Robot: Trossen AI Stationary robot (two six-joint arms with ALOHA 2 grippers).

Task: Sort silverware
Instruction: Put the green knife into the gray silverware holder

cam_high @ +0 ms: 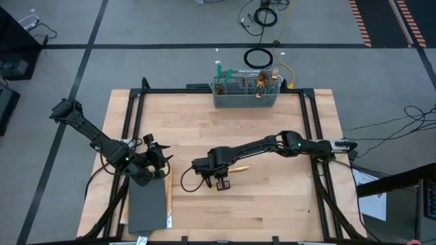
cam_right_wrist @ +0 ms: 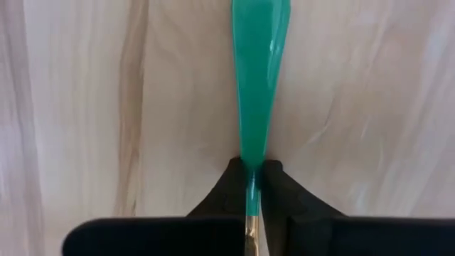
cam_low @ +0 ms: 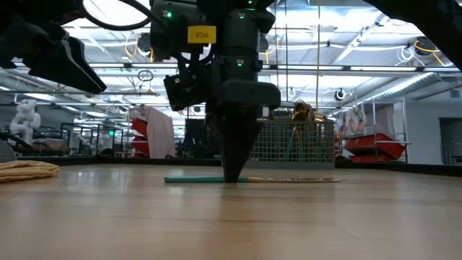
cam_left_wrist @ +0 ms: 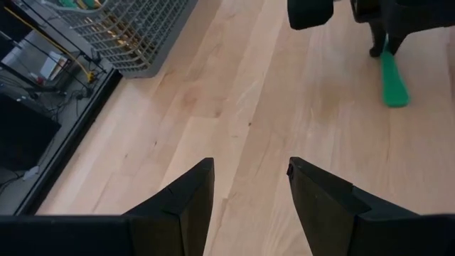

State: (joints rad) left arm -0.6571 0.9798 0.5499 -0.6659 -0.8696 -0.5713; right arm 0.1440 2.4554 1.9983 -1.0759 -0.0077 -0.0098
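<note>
One piece of silverware lies level on the wooden table, its slim teal handle toward the table's left and its gold head toward the right. My right gripper stands over it near the table's middle, shut on it. The other pieces stand upright in the grey wire basket at the far edge. My left gripper is open and hovers over bare wood near the left edge. My right gripper pinches the piece between its two fingertips at the thin neck where the teal handle narrows toward the gold part. The fingers come from above, pointing down, and lie across the piece. It stays level along the table surface.
A grey flat mat lies at the near left, below my left gripper. A rolled tan cloth shows at the left of the low view. Bare wood stretches between the basket and both grippers. Black frame rails border the table.
</note>
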